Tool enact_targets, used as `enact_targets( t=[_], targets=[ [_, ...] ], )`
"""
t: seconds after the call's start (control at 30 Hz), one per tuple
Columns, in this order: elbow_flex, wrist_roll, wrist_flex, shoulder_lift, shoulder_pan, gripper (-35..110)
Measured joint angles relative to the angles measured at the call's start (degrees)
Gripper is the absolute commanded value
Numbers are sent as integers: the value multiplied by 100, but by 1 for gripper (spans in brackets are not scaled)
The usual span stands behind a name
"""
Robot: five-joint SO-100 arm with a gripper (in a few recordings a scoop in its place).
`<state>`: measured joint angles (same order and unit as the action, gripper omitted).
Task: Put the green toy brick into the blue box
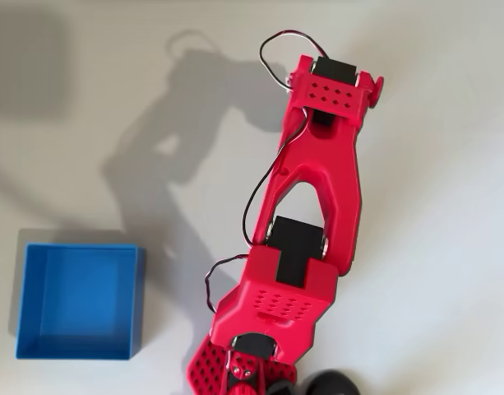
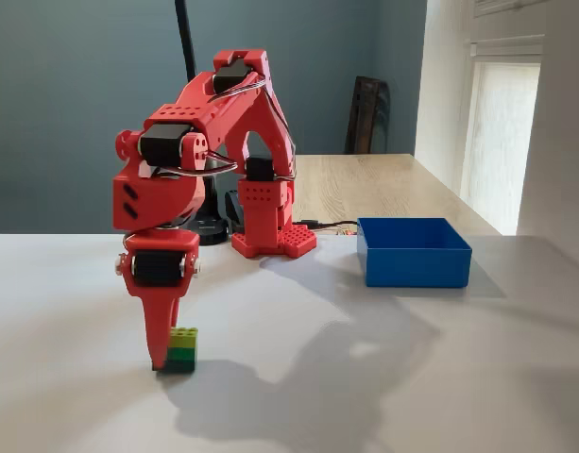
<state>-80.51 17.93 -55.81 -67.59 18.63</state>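
On the white desk [image 2: 440,377], fixed view, green toy brick [image 2: 181,349] sits at 7 o'clock, touching the red gripper [image 2: 161,354] pointing straight down beside it (clenched or released: cannot tell). Blue box [image 2: 414,251] at 3 o'clock, well apart; overhead view, box [image 1: 77,301] at 8 o'clock.

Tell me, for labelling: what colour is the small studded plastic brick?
Lime green top, darker green sides; fixed view.
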Motion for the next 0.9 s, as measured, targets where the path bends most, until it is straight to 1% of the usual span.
enact_targets(
  t=[0.3,0.47,0.77,0.9],
  targets=[
    [-264,-9,70,-35,-26,0],
    [-809,0,9,-501,-176,0],
    [-2083,-18,-9,-2127,-712,0],
    [-2909,79,-26,-3217,-1081,0]
  ],
)
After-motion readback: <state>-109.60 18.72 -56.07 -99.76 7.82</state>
